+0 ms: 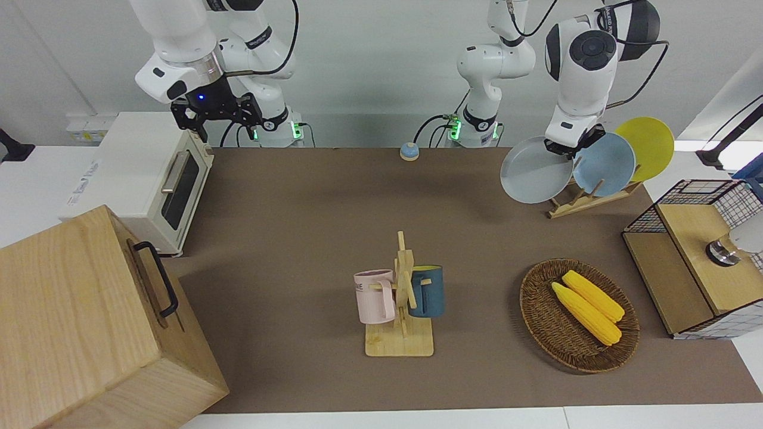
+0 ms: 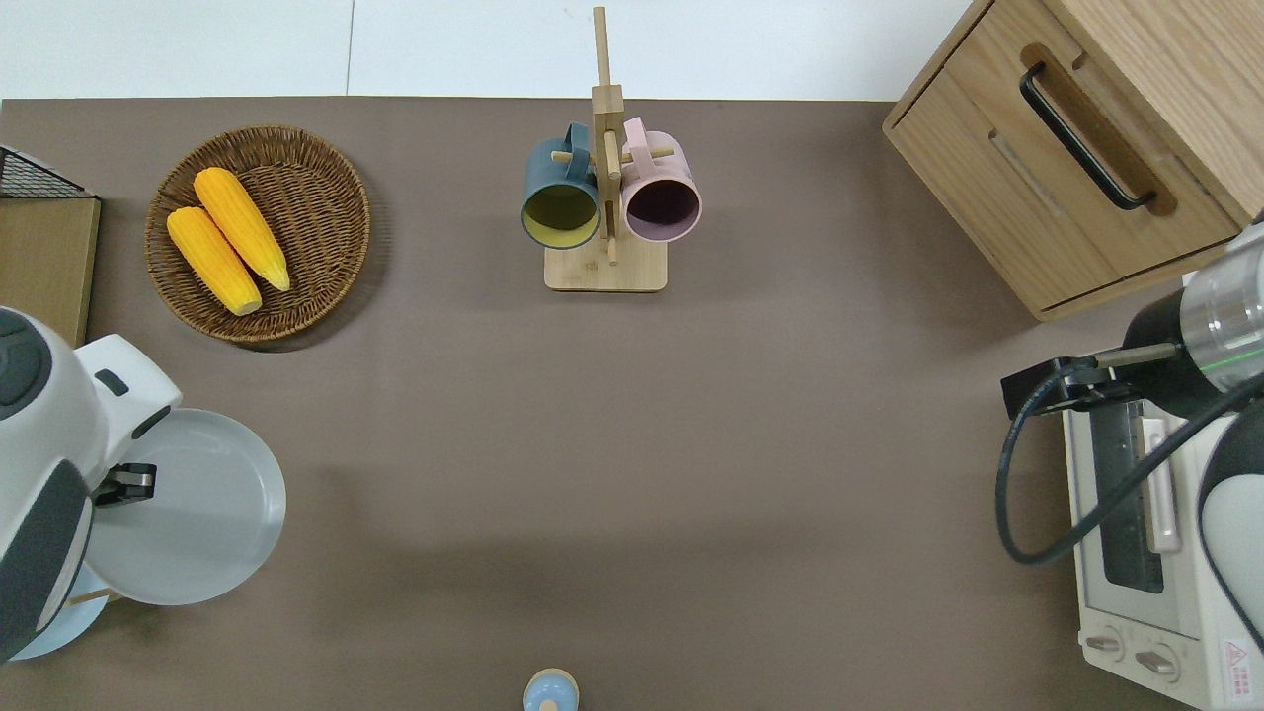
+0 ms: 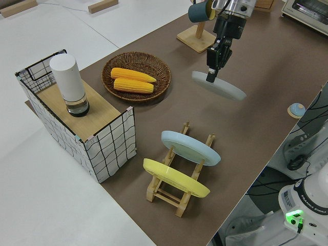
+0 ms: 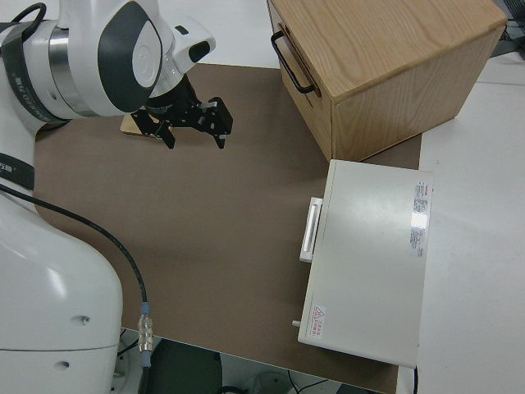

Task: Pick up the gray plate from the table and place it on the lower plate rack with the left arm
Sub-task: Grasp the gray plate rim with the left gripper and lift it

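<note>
My left gripper [image 1: 566,146] is shut on the rim of the gray plate [image 1: 536,170] and holds it tilted in the air. In the overhead view the gray plate [image 2: 188,513] hangs over the brown mat of the table [image 2: 632,444], beside the rack and partly over the sky-blue plate [image 2: 39,632]. The lower plate rack [image 3: 174,192] stands at the left arm's end of the table. It carries the sky-blue plate [image 3: 189,147] and a yellow plate [image 3: 174,178] in its slots. My right gripper [image 4: 195,138] is open and parked.
A wicker basket [image 1: 539,322] with two corn cobs lies farther from the robots than the rack. A mug tree [image 1: 405,298] holds a pink and a dark blue mug. A wire crate [image 1: 703,202], a toaster oven [image 1: 149,179], a wooden box [image 1: 89,322] and a small blue knob [image 1: 409,151] are also there.
</note>
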{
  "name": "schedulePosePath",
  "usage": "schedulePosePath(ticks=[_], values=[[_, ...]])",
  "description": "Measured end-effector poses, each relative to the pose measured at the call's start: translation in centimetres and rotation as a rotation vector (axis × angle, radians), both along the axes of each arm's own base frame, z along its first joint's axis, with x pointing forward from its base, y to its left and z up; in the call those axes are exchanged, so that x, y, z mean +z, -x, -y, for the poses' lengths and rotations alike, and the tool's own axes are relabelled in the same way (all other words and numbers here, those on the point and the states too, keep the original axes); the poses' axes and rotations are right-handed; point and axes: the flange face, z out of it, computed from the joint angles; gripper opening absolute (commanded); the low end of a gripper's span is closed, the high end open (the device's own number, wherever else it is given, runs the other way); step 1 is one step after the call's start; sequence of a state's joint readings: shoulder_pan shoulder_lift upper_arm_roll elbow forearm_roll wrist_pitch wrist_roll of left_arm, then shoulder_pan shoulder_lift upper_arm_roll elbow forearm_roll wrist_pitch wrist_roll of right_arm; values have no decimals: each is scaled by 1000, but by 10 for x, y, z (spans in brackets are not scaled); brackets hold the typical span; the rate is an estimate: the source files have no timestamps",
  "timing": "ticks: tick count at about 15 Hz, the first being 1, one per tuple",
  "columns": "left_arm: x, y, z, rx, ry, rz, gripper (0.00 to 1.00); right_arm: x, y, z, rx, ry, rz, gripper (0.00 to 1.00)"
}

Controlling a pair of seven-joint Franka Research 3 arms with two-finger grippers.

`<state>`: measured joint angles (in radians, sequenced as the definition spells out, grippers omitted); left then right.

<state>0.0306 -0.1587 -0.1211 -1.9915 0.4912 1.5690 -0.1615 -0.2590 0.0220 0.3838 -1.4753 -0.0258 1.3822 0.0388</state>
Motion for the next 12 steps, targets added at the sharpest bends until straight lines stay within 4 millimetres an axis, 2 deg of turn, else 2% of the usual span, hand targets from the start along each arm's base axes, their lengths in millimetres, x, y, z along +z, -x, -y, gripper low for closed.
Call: schedulePosePath(ticks=[9, 12], values=[[0, 3, -11, -14, -227, -74, 0, 0, 0, 0, 0, 0, 0, 983], [-6, 1, -12, 3, -303, -88, 0, 0, 0, 0, 0, 0, 0, 983]])
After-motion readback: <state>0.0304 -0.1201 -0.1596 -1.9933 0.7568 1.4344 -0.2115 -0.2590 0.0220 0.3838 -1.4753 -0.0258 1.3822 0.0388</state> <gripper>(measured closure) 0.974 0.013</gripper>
